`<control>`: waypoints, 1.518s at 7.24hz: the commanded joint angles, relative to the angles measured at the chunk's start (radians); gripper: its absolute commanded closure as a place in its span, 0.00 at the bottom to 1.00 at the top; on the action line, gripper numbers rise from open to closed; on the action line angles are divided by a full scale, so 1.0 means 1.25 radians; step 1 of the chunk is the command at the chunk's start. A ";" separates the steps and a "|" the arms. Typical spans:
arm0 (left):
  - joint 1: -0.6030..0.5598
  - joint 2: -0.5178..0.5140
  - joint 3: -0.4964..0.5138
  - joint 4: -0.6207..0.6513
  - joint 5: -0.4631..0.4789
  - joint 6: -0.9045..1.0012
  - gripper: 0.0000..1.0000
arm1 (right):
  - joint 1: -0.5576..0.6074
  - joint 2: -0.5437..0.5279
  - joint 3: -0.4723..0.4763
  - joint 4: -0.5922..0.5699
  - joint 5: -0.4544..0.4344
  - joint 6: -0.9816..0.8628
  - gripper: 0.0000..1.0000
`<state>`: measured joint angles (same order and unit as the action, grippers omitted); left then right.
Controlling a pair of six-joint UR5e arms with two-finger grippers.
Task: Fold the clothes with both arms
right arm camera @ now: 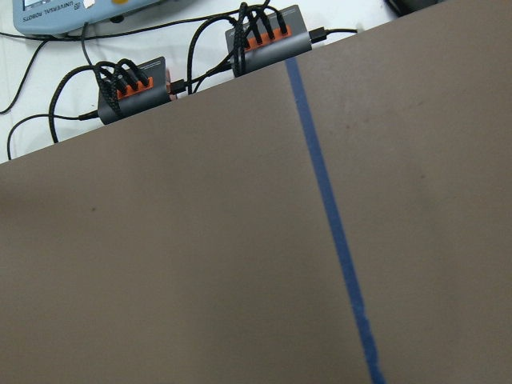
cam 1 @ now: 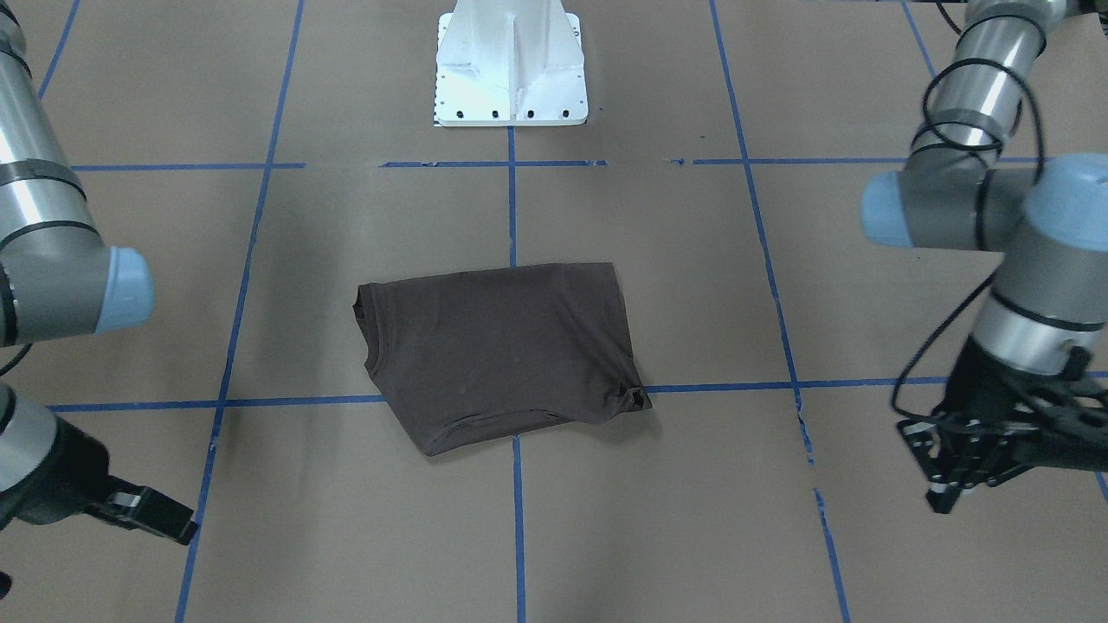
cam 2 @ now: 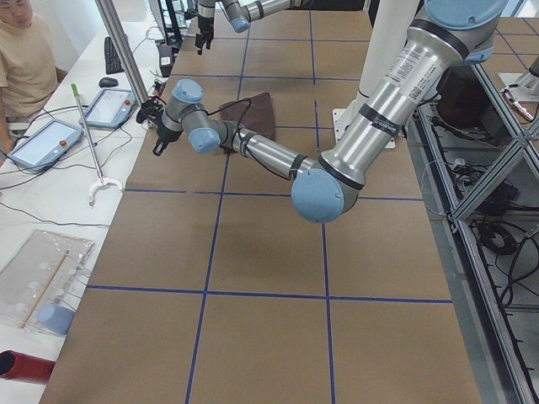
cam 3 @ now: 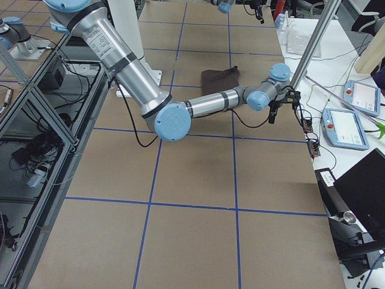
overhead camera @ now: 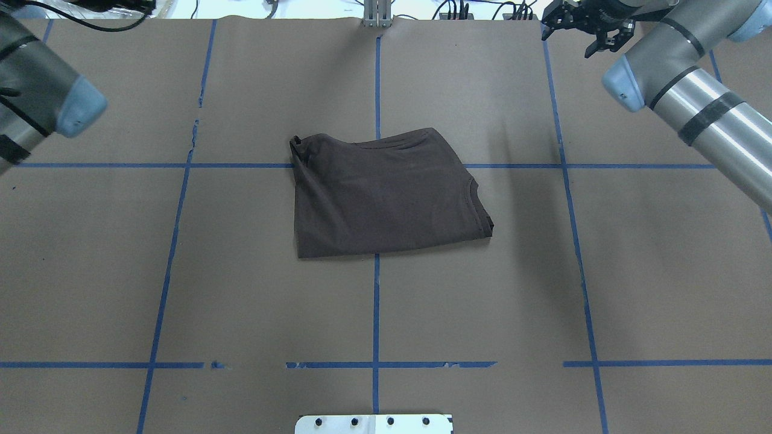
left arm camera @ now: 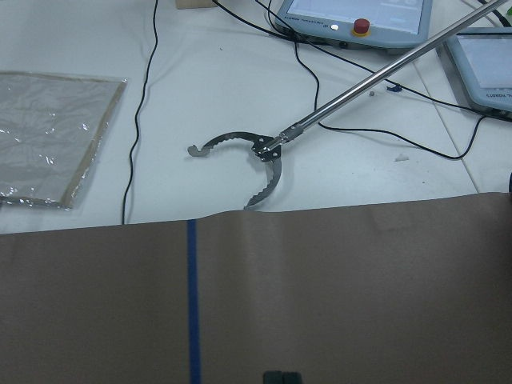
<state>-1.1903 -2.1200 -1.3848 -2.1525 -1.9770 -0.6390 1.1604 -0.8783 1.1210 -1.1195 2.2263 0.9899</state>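
The dark brown-grey T-shirt (cam 1: 498, 355) lies folded into a rough rectangle at the table's middle, collar edge toward my right side; it also shows in the overhead view (overhead camera: 386, 193). No lettering or labels show on it. My left gripper (cam 1: 948, 472) hangs empty near the table's far edge, well off the shirt; its fingertips (left arm camera: 280, 376) sit together, shut. My right gripper (overhead camera: 579, 30) is at the far edge on the other side, also clear of the shirt (cam 3: 219, 78). Its jaws look spread and empty, and no fingers show in the right wrist view.
The white pedestal base (cam 1: 511, 65) stands at the robot's side of the table. Beyond the far edge lie a metal grabber tool (left arm camera: 264, 152), teach pendants (cam 2: 109, 105), cable hubs (right arm camera: 264, 36) and a seated person (cam 2: 25, 59). Blue tape lines (overhead camera: 377, 301) grid the brown table.
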 commanded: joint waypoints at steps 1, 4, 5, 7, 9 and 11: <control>-0.193 0.084 -0.022 0.029 -0.243 0.240 0.66 | 0.102 -0.064 0.003 -0.073 0.012 -0.330 0.00; -0.198 0.059 -0.081 0.245 -0.264 0.299 0.00 | 0.157 -0.075 0.000 -0.160 0.068 -0.506 0.00; -0.200 0.060 -0.143 0.350 -0.263 0.300 0.00 | 0.154 -0.075 -0.001 -0.169 0.071 -0.506 0.00; -0.201 0.091 -0.164 0.428 -0.262 0.462 0.00 | 0.199 -0.080 0.005 -0.217 0.124 -0.521 0.00; -0.220 0.083 -0.108 0.456 -0.262 0.494 0.00 | 0.228 -0.089 0.009 -0.340 0.124 -0.663 0.00; -0.217 0.172 -0.239 0.540 -0.264 0.484 0.00 | 0.200 -0.130 0.051 -0.351 0.115 -0.696 0.00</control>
<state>-1.4631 -1.9820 -1.5846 -1.5317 -2.3041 -0.0277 1.4237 -1.0074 1.1461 -1.5416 2.3739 0.1492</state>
